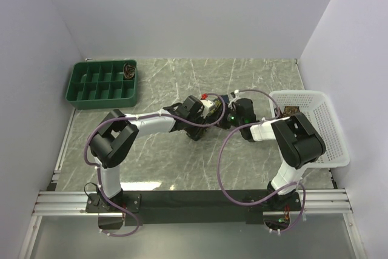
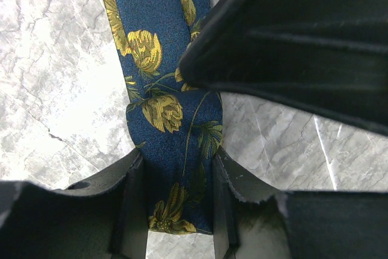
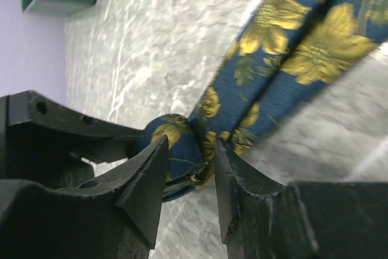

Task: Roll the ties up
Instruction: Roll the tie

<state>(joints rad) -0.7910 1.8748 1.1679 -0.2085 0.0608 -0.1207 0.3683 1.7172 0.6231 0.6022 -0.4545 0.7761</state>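
Top external view: the marble table is the largest thing in sight. At its middle the left arm and right arm meet wrist to wrist, hiding most of what lies under them, so only a little navy fabric shows from above. The white mesh basket at the right edge holds a small brown item, too small to make out. The green tray at the far left carries a brown roll in its far right compartment.

Left wrist view: the navy tie with yellow flowers lies flat on the marble, running away from the camera and cut off at the top edge. A blurred black body covers its upper right side. The left gripper is closed partway onto the tie, one finger against each edge, with the fabric creased between them.

Right wrist view: the tie's end is wound into a small roll resting on the table, with the rest leading off to the upper right. The right gripper has its fingers spread with a clear gap, and the roll sits at their tips, partly hidden behind one finger and unclamped.
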